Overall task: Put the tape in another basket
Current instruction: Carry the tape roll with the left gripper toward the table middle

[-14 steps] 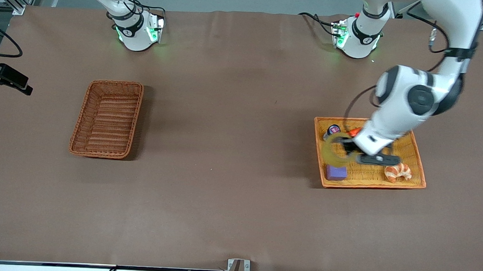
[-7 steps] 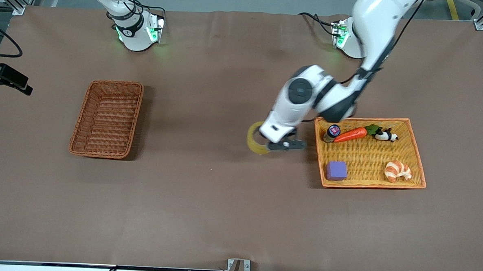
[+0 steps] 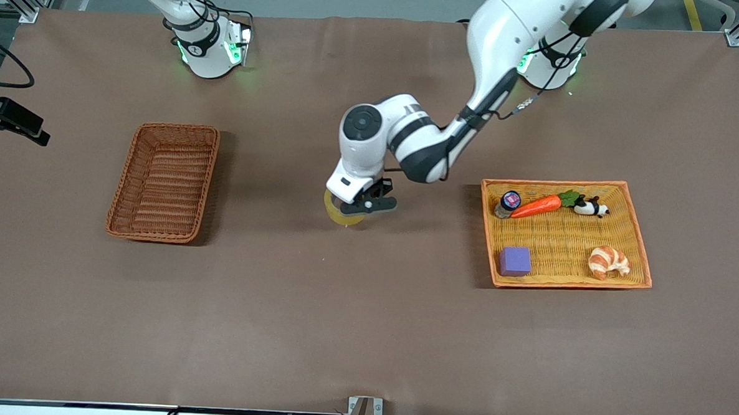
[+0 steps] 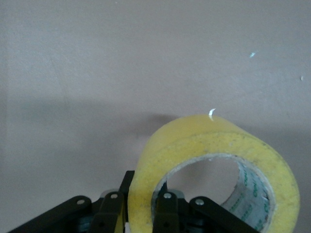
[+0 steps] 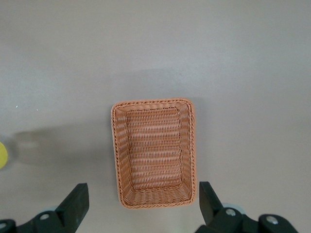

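Observation:
The tape (image 3: 339,213), a yellowish roll, hangs over the bare table about midway between the orange tray and the basket (image 3: 165,182). My left gripper (image 3: 360,204) is shut on it. In the left wrist view one finger is inside the ring and one outside, pinching the tape (image 4: 194,141) wall at my left gripper (image 4: 145,196). The reddish-brown wicker basket (image 5: 154,150) holds nothing. My right gripper (image 5: 142,199) hovers open over the basket; it is at the left edge of the front view. A sliver of the tape (image 5: 2,155) shows at that view's edge.
The flat orange tray (image 3: 639,244) lies toward the left arm's end of the table. It holds a carrot (image 3: 537,205), a panda figure (image 3: 591,208), a croissant (image 3: 608,261), a purple cube (image 3: 515,261) and a small jar (image 3: 509,201).
My left arm has carried the tape from above the orange tray out over the table's middle, toward the wicker basket. The right arm has not moved.

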You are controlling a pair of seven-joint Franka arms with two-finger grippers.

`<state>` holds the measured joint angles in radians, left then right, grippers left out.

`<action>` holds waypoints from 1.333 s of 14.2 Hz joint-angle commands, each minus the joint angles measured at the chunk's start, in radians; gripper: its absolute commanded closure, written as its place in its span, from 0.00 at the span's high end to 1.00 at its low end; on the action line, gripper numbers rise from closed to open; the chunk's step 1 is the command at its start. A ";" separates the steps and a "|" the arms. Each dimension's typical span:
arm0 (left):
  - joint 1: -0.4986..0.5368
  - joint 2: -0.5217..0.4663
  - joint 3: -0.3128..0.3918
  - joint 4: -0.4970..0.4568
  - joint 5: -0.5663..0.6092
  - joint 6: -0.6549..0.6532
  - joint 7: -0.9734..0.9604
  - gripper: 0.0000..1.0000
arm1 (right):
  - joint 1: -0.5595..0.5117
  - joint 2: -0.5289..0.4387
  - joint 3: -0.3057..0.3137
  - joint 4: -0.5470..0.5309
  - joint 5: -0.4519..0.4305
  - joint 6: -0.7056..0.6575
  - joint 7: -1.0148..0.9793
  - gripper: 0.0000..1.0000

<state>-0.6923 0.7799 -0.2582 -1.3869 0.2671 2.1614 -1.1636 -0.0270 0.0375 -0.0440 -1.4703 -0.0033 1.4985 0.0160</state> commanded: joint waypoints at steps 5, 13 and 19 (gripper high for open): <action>-0.084 0.150 0.022 0.172 -0.011 0.095 0.091 0.21 | -0.016 -0.013 0.009 -0.013 0.023 0.000 -0.002 1.00; -0.023 -0.003 0.025 0.086 -0.057 0.031 0.128 1.00 | -0.011 -0.008 0.015 -0.013 0.025 0.003 0.005 1.00; 0.201 -0.313 -0.007 -0.196 -0.063 -0.026 0.321 1.00 | 0.053 0.073 0.074 -0.031 0.085 0.090 0.013 1.00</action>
<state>-0.5807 0.6272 -0.2424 -1.3989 0.2266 2.1322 -0.9060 0.0088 0.0834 -0.0009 -1.4879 0.0645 1.5510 0.0162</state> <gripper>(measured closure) 0.000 0.000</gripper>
